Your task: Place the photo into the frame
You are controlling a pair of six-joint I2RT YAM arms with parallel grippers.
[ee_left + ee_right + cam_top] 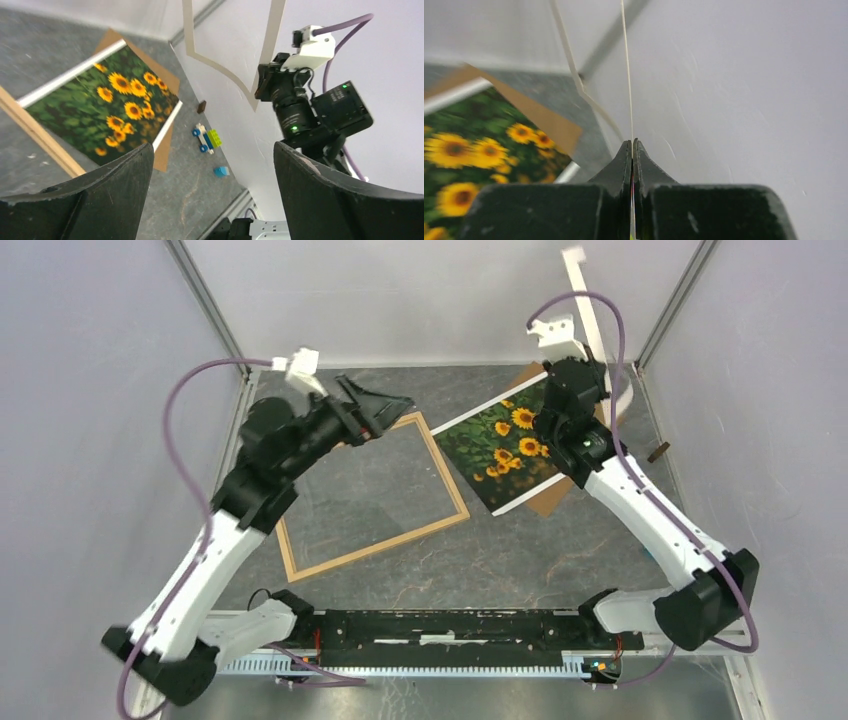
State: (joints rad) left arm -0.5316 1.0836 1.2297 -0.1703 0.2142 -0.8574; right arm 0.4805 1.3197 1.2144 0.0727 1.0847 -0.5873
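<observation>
Left hand point(385, 408) is seen with its fingers spread wide and nothing between them. In the top view it is hung over the upper corner of the frame point(443, 465), left of centre. Right hand point(632, 150) is pressed fully closed on the white mat border point(584, 302), whose thin edge is seen rising straight up from between the fingertips in the right wrist view. The mat is held upright in the upper right of the top view, close to the back wall.

The frame, of thin light wood, is laid flat and askew on the grey desk point(500, 560). The photo point(505, 440), a print of sunflowers on dark green, is laid face up on a brown backing board point(548, 498) in the upper middle of the top view. It is placed outside the frame, close against its right rail and partly beneath the right arm. In the left wrist view a small toy car of bricks point(205, 138), a blue block point(221, 171) and a small brown piece point(201, 106) are seen on the desk beyond the photo.
</observation>
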